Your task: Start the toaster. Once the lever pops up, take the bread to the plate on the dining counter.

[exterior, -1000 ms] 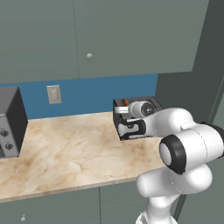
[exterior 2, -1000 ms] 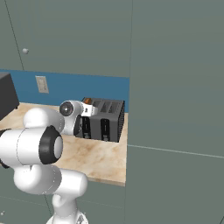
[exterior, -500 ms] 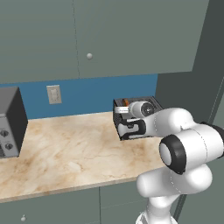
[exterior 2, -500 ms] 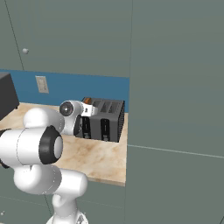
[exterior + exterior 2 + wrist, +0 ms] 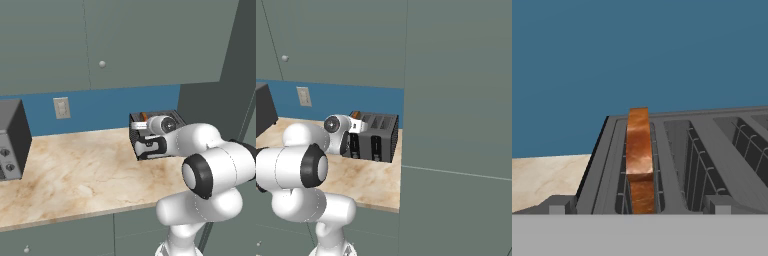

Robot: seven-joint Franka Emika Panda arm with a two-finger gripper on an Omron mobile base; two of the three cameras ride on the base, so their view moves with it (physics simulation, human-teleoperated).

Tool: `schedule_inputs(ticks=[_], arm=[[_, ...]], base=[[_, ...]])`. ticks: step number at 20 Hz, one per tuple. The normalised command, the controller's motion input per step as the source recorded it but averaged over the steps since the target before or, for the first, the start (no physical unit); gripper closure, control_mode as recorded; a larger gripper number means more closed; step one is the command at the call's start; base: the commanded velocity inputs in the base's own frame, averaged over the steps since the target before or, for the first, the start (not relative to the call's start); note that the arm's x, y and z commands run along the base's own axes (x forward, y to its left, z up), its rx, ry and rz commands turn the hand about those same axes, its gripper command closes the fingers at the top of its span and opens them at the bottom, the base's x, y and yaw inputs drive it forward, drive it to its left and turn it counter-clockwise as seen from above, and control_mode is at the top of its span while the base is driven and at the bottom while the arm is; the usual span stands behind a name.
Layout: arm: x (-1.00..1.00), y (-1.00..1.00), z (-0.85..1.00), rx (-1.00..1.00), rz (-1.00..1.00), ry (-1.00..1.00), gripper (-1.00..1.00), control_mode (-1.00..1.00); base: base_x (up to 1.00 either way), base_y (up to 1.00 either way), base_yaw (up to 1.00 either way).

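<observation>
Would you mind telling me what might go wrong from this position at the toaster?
The bread stands edge-on in the leftmost slot of the toaster, poking above the top; a low hand could knock it. The toaster sits near the counter's right end, so a hard push might shove it toward the edge. The arm hides the toaster's front in the left base view, making aim hard to check.

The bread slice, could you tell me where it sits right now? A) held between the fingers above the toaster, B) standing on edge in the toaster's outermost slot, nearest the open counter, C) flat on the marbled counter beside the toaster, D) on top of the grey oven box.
B: in the hand view the bread stands on edge in the toaster slot at the counter end, its top above the rim.
</observation>
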Motion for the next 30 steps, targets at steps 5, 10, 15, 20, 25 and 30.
schedule_inputs(ticks=[5, 10, 15, 20, 25, 30], arm=[[0.0, 0.0, 0.0, 0.0, 0.0, 0.0, -1.0, -1.0], [0.0, 0.0, 0.0, 0.0, 0.0, 0.0, -1.0, -1.0], [0.0, 0.0, 0.0, 0.0, 0.0, 0.0, -1.0, -1.0], [0.0, 0.0, 0.0, 0.0, 0.0, 0.0, -1.0, -1.0], [0.0, 0.0, 0.0, 0.0, 0.0, 0.0, -1.0, -1.0], [0.0, 0.0, 0.0, 0.0, 0.0, 0.0, -1.0, -1.0]], base=[[0.0, 0.0, 0.0], [0.0, 0.0, 0.0], [0.0, 0.0, 0.0], [0.0, 0.0, 0.0], [0.0, 0.0, 0.0], [0.0, 0.0, 0.0]])
